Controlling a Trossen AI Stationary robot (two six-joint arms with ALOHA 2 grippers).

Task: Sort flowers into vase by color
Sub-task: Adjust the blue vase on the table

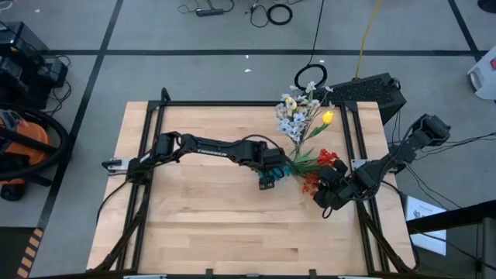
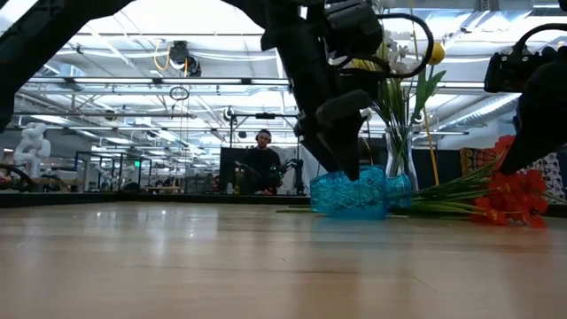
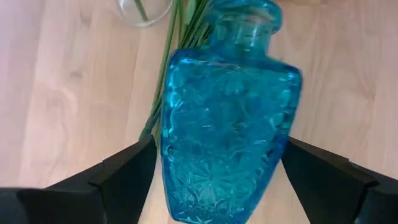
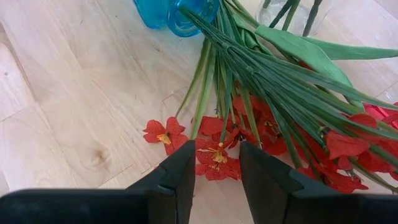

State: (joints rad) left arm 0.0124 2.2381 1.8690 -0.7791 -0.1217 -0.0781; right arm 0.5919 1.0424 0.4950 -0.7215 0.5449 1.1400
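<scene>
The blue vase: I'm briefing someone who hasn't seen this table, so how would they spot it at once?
Start at the wooden table and follow the left arm to its open gripper. The blue vase lies on its side between the fingers, with the stems of the red flowers beside it. The clear vase just beyond it stands upright and holds the whitish and yellow flowers.

a robotics lab or large open workshop. the wooden table (image 1: 232,225) sits in a black metal frame (image 1: 232,103) on a grey floor marked with dark tape lines, with loose cables (image 1: 271,12) at twelve o'clock and an orange vacuum (image 1: 19,147) at nine o'clock. beyond the table the low view shows a hall with exposed ceiling trusses (image 2: 177,84) and a seated person (image 2: 263,164) at a desk.
</scene>
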